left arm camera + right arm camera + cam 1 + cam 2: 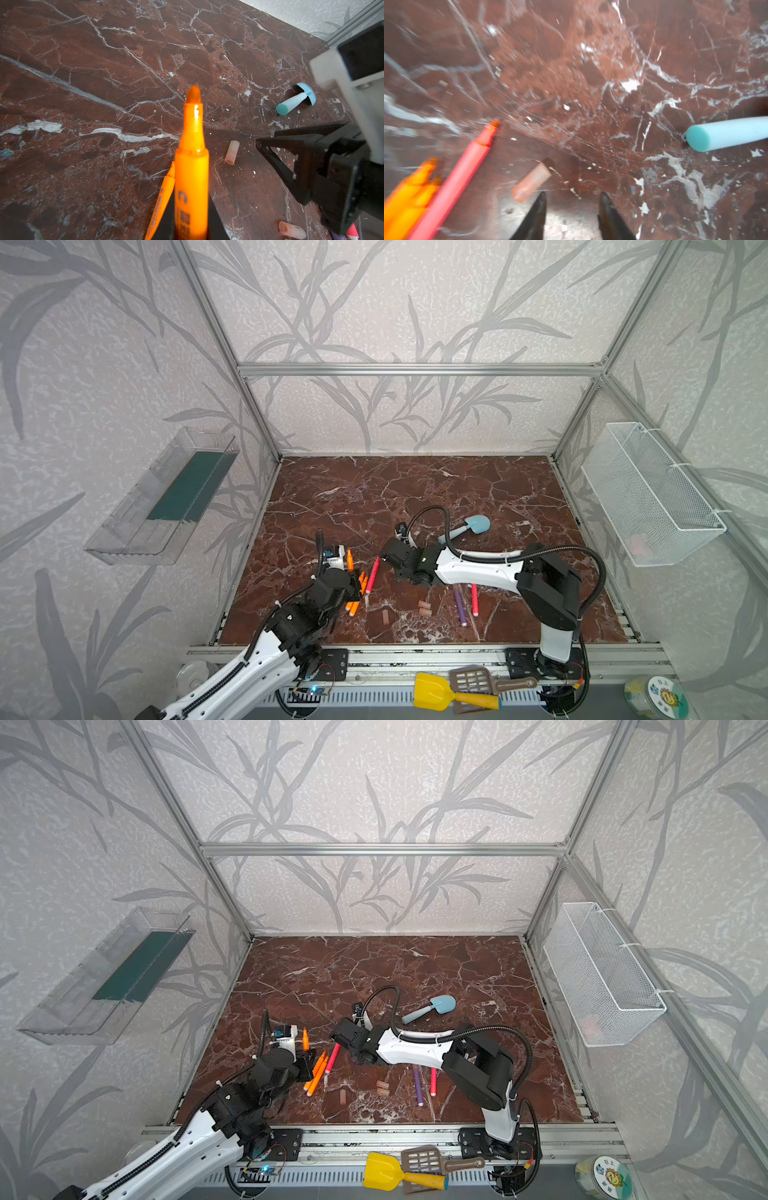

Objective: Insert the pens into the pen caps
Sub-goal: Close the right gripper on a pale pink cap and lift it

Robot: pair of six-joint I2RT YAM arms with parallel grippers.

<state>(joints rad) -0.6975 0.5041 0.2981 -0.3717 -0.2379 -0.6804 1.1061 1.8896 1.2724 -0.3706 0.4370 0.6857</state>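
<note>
My left gripper (191, 220) is shut on an orange pen (192, 170), held upright with its bare tip (350, 559) up. Two more orange pens (357, 593) and a red-pink pen (373, 574) lie beside it. My right gripper (573, 195) hangs open and empty just over the table, right of the red-pink pen (463, 176). A pale pen cap (531, 185) lies flat just outside one of its fingertips (543, 196). In both top views three more caps (424, 608) (385, 616) lie nearer the front. A purple pen (459, 608) and a red pen (474, 599) lie under the right arm.
A light-blue toy shovel (469, 526) lies behind the right gripper. A yellow scoop (436, 693) and a brown spatula (473, 680) rest on the front rail. A white wire basket (652, 497) hangs on the right wall, a clear tray (162, 497) on the left.
</note>
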